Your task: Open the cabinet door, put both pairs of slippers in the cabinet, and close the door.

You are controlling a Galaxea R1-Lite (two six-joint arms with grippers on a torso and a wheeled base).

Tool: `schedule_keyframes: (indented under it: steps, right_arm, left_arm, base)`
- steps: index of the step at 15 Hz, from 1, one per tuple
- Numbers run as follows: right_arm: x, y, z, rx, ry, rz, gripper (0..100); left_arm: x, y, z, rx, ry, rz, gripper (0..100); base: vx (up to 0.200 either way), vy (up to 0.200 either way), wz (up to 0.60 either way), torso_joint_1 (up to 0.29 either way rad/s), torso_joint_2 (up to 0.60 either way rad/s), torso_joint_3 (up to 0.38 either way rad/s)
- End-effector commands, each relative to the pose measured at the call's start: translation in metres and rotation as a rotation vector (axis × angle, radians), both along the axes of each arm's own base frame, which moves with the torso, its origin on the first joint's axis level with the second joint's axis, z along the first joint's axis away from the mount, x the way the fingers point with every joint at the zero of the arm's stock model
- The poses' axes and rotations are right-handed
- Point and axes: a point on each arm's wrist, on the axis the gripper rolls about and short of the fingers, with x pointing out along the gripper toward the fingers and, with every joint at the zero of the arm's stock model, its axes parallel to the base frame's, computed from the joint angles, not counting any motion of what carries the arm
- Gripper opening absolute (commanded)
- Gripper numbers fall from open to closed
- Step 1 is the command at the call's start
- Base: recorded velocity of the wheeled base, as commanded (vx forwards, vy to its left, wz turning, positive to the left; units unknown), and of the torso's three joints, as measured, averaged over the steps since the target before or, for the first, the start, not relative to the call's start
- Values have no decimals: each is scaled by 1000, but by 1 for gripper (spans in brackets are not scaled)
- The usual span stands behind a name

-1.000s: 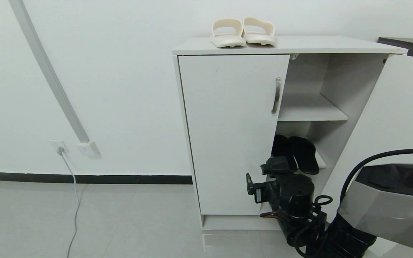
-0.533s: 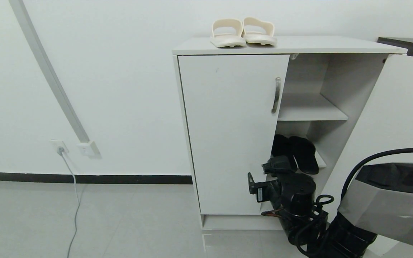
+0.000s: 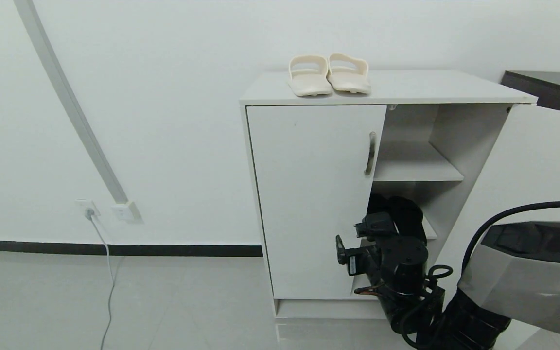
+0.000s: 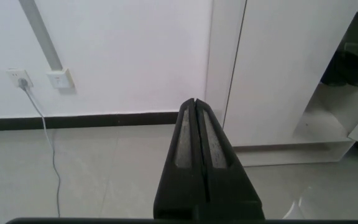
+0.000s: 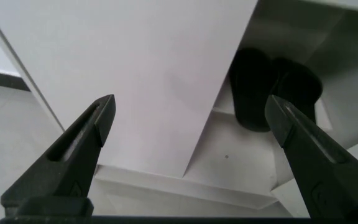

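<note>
On the cabinet [image 3: 430, 85] top: 1 pair of cream slippers [image 3: 328, 74], side by side, untouched.
Lower shelf: black slippers [image 5: 275, 87] already inside, past the open right door [image 3: 528, 160].
Change: the whole head view has shifted, so the camera moved; both pairs lie where they were.
Meaning: likely 1 pair stowed, 1 pair and the door-closing left.
Right gripper [image 5: 190, 102]: fingers spread wide, empty, low before the lower shelf.
Left gripper [image 4: 194, 109]: fingers pressed together, holding nothing.
Room: grey tiled floor [image 3: 163, 301], white wall, socket [image 3: 88, 209] with cable.
</note>
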Motion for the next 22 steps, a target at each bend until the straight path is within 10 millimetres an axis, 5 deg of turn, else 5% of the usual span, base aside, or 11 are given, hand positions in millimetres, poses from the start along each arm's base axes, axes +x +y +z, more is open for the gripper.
schedule_keyframes:
  steps: [1,22]
  right_arm:
    - [-1,1,-1,-2,1,3,100]
    - [-4,2,-3,-7,7,12,100]
  left_arm:
    - [0,0,0,0,2,0,0]
    - [0,0,0,0,2,0,0]
  base:
    - [0,0,0,115,-442,-354]
    - [0,0,0,187,-508,-323]
